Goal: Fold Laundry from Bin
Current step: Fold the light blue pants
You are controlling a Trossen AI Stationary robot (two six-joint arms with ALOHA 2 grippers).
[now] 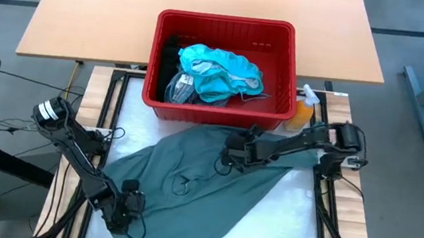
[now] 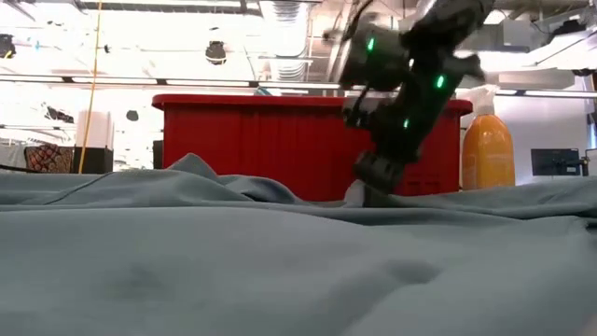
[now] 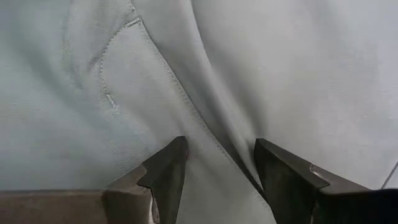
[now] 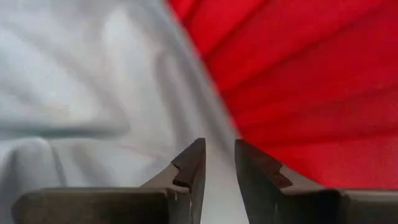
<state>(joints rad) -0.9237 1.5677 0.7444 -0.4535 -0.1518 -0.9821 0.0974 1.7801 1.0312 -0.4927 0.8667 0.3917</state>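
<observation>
While spread diagonally over the bench (image 1: 297,217), grey-green garment (image 1: 204,186) running from near-left corner toward bin (image 1: 217,111). Left pincer (image 1: 128,206) part-open astride a fold; right pincer (image 1: 227,159) narrowly parted, grip unclear. Garment's near end cut off.

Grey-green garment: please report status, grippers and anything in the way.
Left gripper open on garment's near edge. Right gripper part open at its far edge. Grey-green garment spread on table. Red bin close behind.

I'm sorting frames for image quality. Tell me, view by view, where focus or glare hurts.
Low view: the near grey-green garment is soft, and ceiling lights glare above the red bin. Right wrist view: the bin wall is a red blur. Left wrist view: cloth seams read clearly. High view: evenly lit.
</observation>
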